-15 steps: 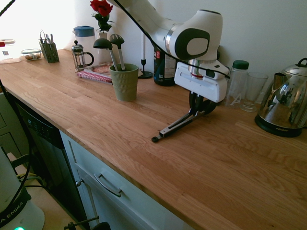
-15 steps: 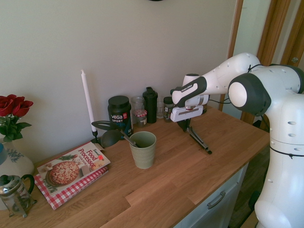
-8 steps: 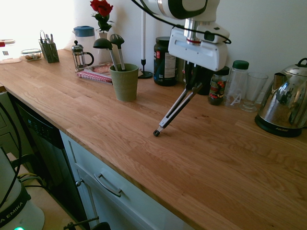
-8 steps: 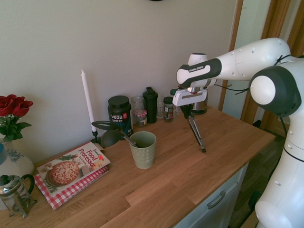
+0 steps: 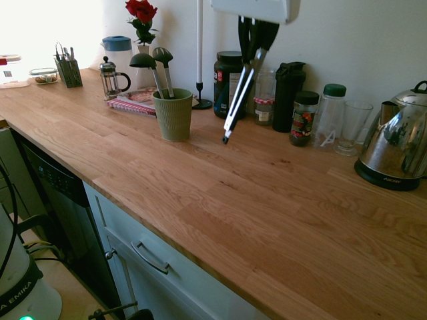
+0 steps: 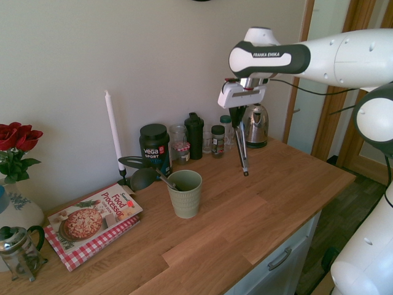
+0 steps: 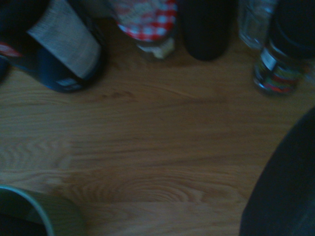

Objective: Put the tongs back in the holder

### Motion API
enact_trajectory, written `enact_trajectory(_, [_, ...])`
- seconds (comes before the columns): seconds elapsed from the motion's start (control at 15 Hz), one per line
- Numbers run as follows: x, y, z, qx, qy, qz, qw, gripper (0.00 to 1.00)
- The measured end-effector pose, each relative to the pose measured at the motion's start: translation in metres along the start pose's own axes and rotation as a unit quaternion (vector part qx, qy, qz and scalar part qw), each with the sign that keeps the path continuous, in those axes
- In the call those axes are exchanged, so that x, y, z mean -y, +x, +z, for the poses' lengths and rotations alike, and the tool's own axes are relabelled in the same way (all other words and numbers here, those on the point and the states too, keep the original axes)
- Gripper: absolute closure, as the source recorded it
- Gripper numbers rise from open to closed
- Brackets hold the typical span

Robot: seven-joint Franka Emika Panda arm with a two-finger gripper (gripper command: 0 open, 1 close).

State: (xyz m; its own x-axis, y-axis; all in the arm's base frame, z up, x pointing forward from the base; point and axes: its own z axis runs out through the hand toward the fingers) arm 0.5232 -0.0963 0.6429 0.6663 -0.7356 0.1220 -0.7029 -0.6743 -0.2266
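Gripper [image 6: 237,109] is clamped on the tongs [image 5: 239,93] by their head end, so they dangle handle-down, clear of the countertop [image 5: 267,193], beside the green holder [image 5: 173,113], ready for dropping in.

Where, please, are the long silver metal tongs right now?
The long silver metal tongs hang handle-down from the gripper, clear of the wooden counter, beside the sage-green ribbed holder.

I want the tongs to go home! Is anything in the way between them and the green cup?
Nothing on the counter blocks the way. The tongs hang from the gripper above bare wood, and only open air lies between them and the holder. Two ladles already stand inside the cup, so the tongs must slip in beside them.
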Motion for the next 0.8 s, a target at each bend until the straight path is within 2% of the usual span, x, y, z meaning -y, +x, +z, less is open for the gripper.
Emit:
enact_trajectory(0.2, [0.066,-0.056,-0.037,-0.026,0.035,-0.021,0.999,1.0])
enact_trajectory(0.33, [0.103,-0.089,-0.043,-0.044,0.052,-0.032,0.997,1.0])
enact_trajectory(0.8, [0.166,-0.117,0.048,-0.056,0.047,-0.058,0.996,1.0])
